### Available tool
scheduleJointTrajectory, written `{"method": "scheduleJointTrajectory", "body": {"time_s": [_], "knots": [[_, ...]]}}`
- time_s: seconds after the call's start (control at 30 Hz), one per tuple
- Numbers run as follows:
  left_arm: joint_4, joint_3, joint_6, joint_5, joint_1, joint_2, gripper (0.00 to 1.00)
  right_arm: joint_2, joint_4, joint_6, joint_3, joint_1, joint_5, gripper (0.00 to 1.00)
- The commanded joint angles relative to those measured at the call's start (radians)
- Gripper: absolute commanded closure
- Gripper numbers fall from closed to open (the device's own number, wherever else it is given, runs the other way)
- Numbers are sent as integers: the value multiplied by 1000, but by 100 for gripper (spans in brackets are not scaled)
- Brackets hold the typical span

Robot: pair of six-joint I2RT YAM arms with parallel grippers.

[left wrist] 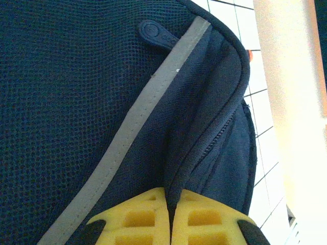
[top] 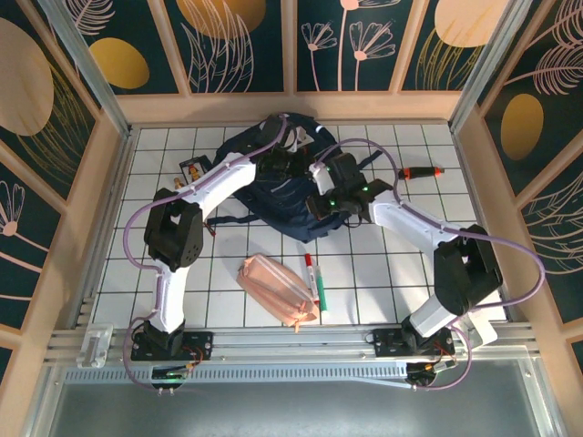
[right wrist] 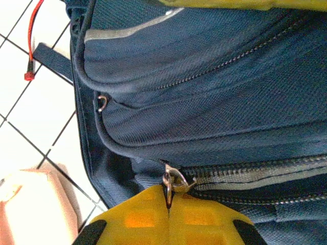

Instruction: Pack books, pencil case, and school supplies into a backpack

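The dark navy backpack [top: 273, 196] lies at the middle back of the table. My left gripper [left wrist: 169, 196] is shut on a fold of its fabric beside a zipper, near a grey reflective strip [left wrist: 127, 127]. My right gripper [right wrist: 168, 196] is shut on a metal zipper pull [right wrist: 173, 179] at the end of an open zipper. From above, the left gripper [top: 273, 168] and the right gripper [top: 321, 205] both sit on the backpack. In front of it lie the pink pencil case [top: 278, 289] and the red-capped marker pen [top: 312, 278]. The books are out of view.
A red-and-black handled tool [top: 421, 172] lies at the back right. A small black card [top: 193, 169] sits left of the backpack. Wooden walls [top: 109, 209] close in the tiled table on three sides. A corner of the pencil case [right wrist: 30, 204] is close to the right gripper.
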Motion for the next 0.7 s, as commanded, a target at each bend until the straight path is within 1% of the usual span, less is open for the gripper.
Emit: {"method": "scheduleJointTrajectory", "body": {"time_s": [0.0,0.03,0.1,0.13,0.27,0.37,0.43,0.5,0.53,0.6,0.67], "knots": [[215,103,-141,-73,5,-8,100,10,88,96,-42,74,-85,100],[217,108,-153,-88,5,-12,100,11,104,119,-50,76,-82,100],[250,107,-171,-105,5,-20,100,21,123,143,-56,80,-120,100],[257,109,-184,-114,5,-21,100,23,119,152,-55,83,-113,100],[258,124,-188,-147,5,-25,100,-21,126,186,-65,64,-150,100],[255,116,-187,-167,5,-27,100,-49,136,213,-65,17,-285,98],[261,115,-215,-178,5,-22,100,-49,166,235,-79,16,-282,98],[286,111,-257,-180,5,-14,100,-26,258,329,-118,23,-249,100],[296,111,-278,-181,5,-9,100,-11,309,369,-130,31,-254,100],[312,120,-316,-180,6,2,100,10,396,420,-143,73,-228,100],[321,125,-330,-185,4,4,100,24,423,417,-133,112,-210,100]]}}
